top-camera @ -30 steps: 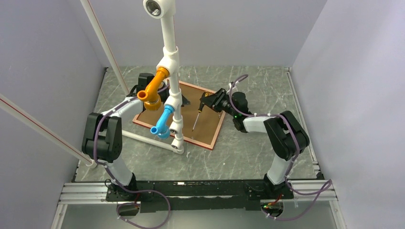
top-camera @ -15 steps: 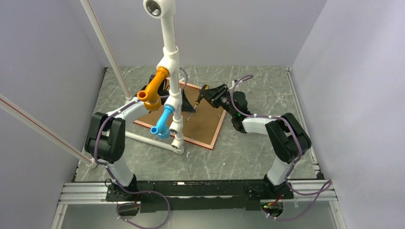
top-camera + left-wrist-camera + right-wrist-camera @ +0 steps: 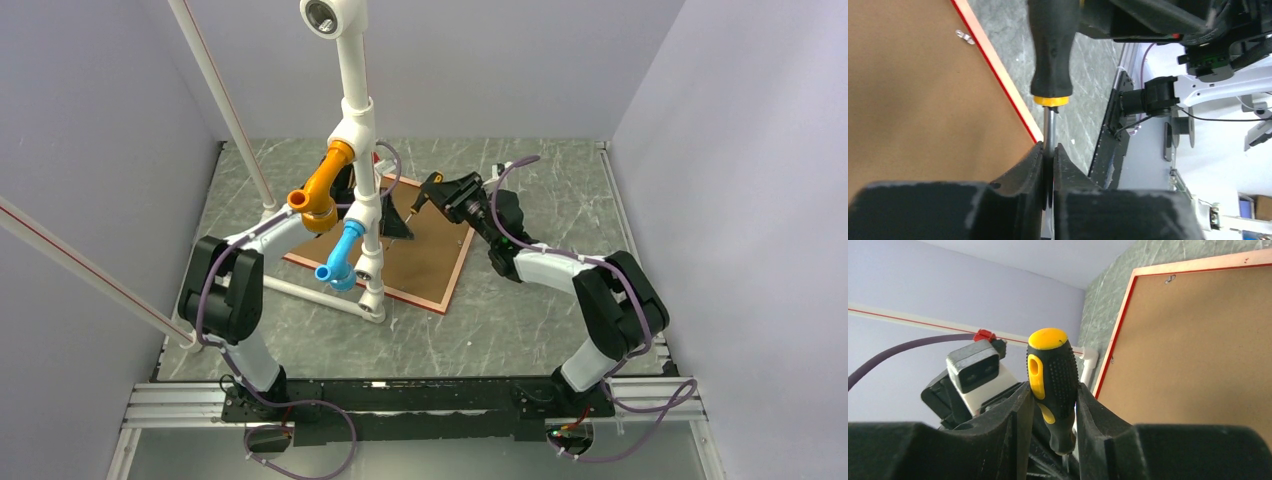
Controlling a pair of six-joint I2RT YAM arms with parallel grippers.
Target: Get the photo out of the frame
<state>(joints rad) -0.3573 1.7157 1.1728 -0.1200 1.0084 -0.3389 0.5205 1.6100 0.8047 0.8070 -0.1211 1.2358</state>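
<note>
The frame (image 3: 452, 282) lies face-down on the worktop (image 3: 520, 330), backing board (image 3: 425, 260) uppermost, so the photo beneath is hidden. The right pincer (image 3: 1053, 390) clenches the screwdriver (image 3: 1053, 45) by its handle. The left pincer (image 3: 1048, 155) grips its shaft, apparently a handover. The blade tip can be seen.

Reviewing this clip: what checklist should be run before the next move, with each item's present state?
1. Handle: right gripper clamps the screwdriver handle, ok.
2. Shaft: left gripper closed on its shaft, ok.
3. The frame lies flat, backing board up: ok.
4. The metal tab released from the board: cannot tell.
5. The photo exposed: not ok, none in view.
</note>
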